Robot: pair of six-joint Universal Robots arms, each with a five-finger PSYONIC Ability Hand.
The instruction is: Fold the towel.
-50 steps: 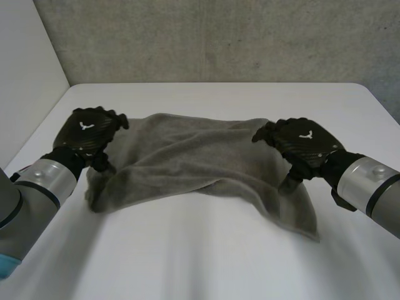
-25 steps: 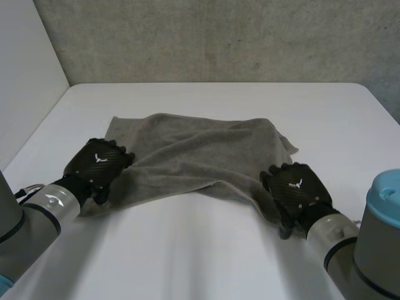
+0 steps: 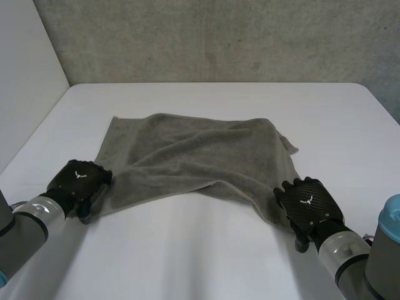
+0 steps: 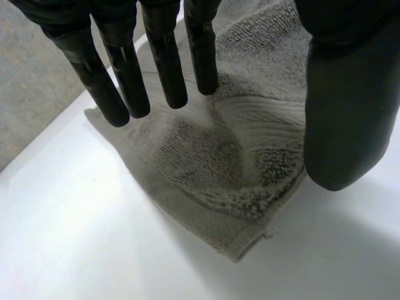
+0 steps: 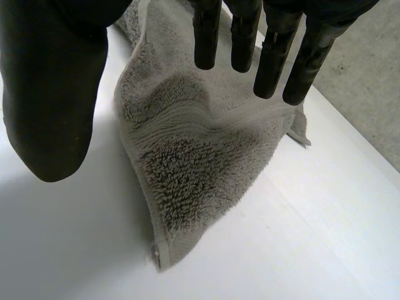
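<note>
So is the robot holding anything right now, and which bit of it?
Nothing is held. The black left hand and black right hand are open, each over a near corner of the grey terry towel on the white table.

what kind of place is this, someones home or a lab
Most likely a robot lab or test bench, not a home: a plain white table, a blank grey concrete-like wall behind it, and one grey towel with the left hand and right hand open over its near corners.
</note>
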